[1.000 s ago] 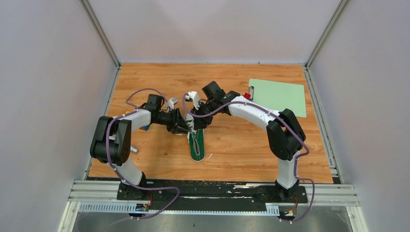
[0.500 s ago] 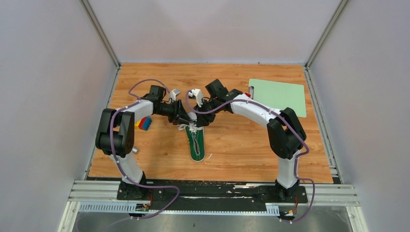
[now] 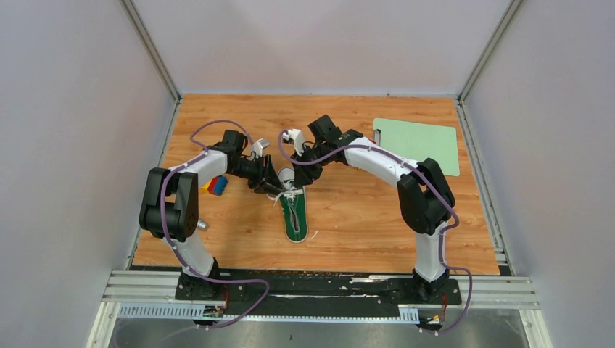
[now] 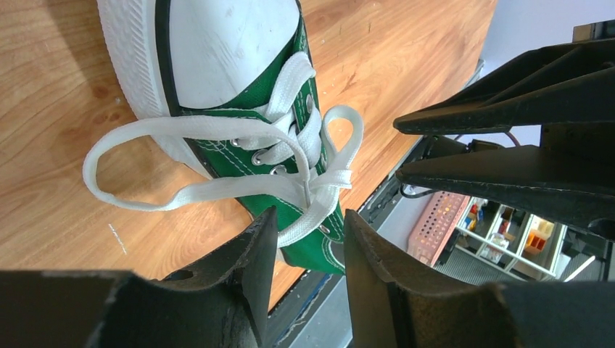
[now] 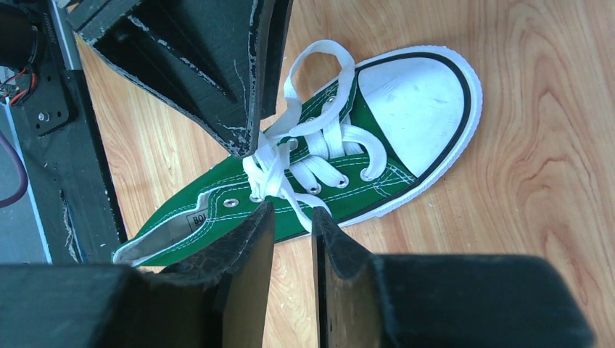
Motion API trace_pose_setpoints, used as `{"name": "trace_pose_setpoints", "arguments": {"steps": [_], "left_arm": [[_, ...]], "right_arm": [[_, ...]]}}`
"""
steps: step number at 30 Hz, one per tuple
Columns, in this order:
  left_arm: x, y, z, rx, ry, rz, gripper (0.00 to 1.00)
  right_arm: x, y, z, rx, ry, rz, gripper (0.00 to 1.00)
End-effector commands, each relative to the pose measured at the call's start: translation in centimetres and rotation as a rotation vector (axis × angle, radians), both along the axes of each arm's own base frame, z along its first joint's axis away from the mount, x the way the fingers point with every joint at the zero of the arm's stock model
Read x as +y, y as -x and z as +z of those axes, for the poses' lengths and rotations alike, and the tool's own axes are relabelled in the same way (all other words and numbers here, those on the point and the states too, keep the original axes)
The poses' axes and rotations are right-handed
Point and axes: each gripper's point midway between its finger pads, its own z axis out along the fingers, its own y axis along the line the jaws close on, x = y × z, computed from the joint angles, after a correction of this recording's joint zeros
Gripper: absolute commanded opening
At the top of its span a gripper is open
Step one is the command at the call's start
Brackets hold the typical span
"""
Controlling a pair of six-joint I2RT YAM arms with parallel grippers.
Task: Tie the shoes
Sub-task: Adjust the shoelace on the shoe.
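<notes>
A green sneaker [image 3: 296, 217] lies mid-table with its white toe cap [image 3: 288, 176] pointing away from the arms. Its white laces [image 4: 290, 145] cross in a loose knot over the eyelets. One long loop [image 4: 109, 170] trails onto the wood and a small loop [image 4: 348, 123] stands beside it. My left gripper [image 4: 308, 219] is open at the shoe's left side, with one lace strand lying slack in its gap. My right gripper [image 5: 292, 212] hangs above the shoe with its jaws narrowly apart. A lace end [image 5: 308, 203] runs to its fingertips.
A pale green board [image 3: 417, 145] lies at the back right. Small coloured blocks [image 3: 215, 185] sit under the left forearm. Grey walls close in three sides, and a metal rail [image 3: 319, 290] runs along the near edge.
The left jaws have spread wider around the lace. The right gripper has drawn back off the toe cap, which now shows. The left elbow has shifted, uncovering the coloured blocks.
</notes>
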Motion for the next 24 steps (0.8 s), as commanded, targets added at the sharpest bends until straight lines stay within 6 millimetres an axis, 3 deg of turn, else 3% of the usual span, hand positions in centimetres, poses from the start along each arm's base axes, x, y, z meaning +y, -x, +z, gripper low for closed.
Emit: {"name": "trace_pose_setpoints", "arguments": {"steps": [1,7,15,18,24], "left_arm": [[-0.2,-1.0,1.1,-0.067,0.028,0.007,0.46],[0.2,-1.4,1.1,-0.069,0.015,0.017,0.43],[3.9,-3.3,2.8,-0.123,-0.01,0.088,0.45],[4.1,-4.1,2.7,-0.201,-0.017,0.024,0.45],[5.2,-7.8,1.4,-0.499,-0.096,-0.218,0.45]], "right_arm": [[0.9,-0.5,1.7,-0.007,-0.05,0.008,0.27],[1.3,0.2,1.6,-0.023,-0.061,0.062,0.27],[2.8,0.1,2.3,-0.12,-0.089,0.168,0.31],[3.1,1.0,2.5,-0.117,-0.112,0.213,0.35],[4.1,2.4,2.0,-0.143,-0.105,0.279,0.39]]}}
